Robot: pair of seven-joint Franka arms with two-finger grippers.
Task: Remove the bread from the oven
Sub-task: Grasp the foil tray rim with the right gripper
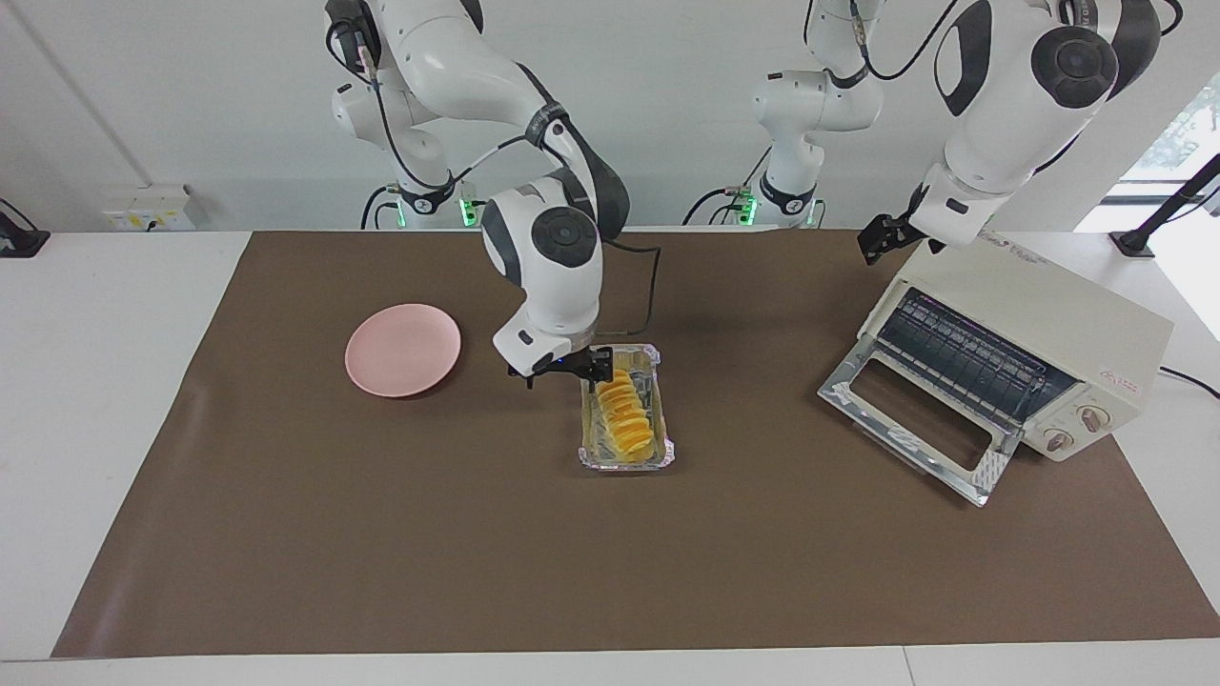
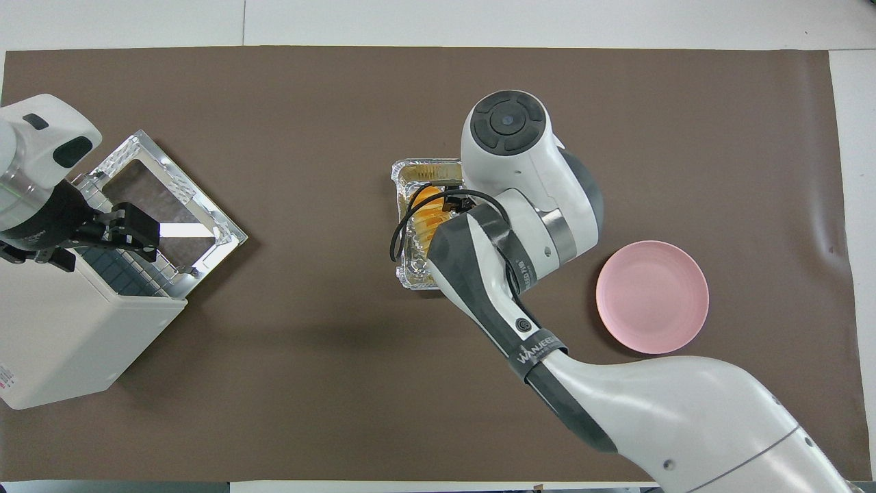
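The bread [image 1: 624,419], a ridged golden-yellow loaf, lies in a crinkled foil tray [image 1: 624,459] on the brown mat at the table's middle. In the overhead view only part of the bread [image 2: 424,205] shows under the right arm. My right gripper [image 1: 567,370] is open and low at the end of the bread farther from the robots, one fingertip [image 1: 600,367] at the loaf. The cream-white oven [image 1: 1029,314] stands at the left arm's end with its glass door [image 1: 915,414] dropped open and its wire rack bare. My left gripper [image 1: 882,238] hangs over the oven's top edge.
A pink plate [image 1: 403,350] lies bare on the mat toward the right arm's end, beside the tray. The brown mat [image 1: 610,572] covers most of the white table. The oven's open door [image 2: 171,205] juts out over the mat toward the tray.
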